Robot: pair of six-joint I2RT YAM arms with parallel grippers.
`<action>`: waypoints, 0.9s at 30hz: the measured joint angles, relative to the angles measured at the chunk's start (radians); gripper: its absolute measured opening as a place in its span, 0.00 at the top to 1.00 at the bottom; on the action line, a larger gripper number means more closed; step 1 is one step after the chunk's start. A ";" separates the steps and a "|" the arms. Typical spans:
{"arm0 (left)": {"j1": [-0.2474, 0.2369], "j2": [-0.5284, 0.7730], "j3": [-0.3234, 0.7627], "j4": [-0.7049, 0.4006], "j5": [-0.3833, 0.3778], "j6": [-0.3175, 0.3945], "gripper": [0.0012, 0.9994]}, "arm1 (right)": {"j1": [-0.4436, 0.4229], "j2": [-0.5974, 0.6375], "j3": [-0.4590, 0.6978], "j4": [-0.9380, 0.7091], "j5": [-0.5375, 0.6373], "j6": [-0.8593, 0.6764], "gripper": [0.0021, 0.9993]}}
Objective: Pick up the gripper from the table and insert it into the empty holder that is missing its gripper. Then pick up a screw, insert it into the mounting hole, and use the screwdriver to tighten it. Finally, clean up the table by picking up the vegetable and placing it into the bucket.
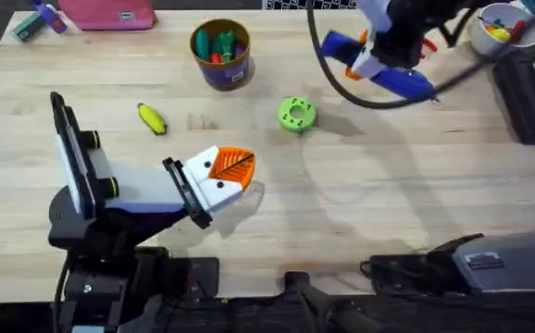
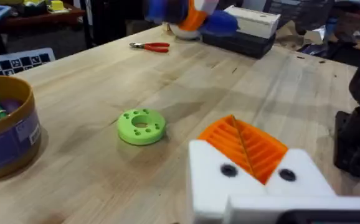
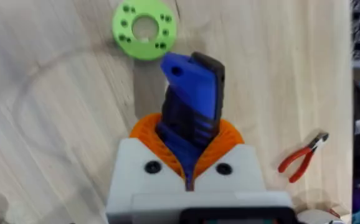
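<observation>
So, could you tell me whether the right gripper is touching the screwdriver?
Touching. In the right wrist view, the right gripper has its orange pads clamped on either side of the blue screwdriver.

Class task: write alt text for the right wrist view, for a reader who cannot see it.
The right gripper is shut on the blue screwdriver above the wooden table. A green ring lies on the table beyond it, and red-handled pliers lie to one side.
</observation>
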 joint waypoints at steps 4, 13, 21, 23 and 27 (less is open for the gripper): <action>0.000 0.000 0.000 0.000 0.000 0.000 0.99 | -0.047 0.080 -0.054 0.041 0.036 -0.038 0.98; 0.000 0.000 0.000 0.000 0.000 0.000 0.99 | -0.153 0.190 -0.237 0.277 0.072 -0.165 0.98; 0.000 0.000 0.000 0.000 0.000 0.000 0.99 | -0.171 0.248 -0.284 0.337 0.083 -0.244 0.66; 0.000 0.000 0.000 0.000 0.000 0.000 0.99 | -0.171 0.254 -0.284 0.341 0.086 -0.247 0.38; 0.000 0.000 0.000 0.000 0.000 0.000 0.99 | -0.170 0.254 -0.285 0.344 0.092 -0.223 0.01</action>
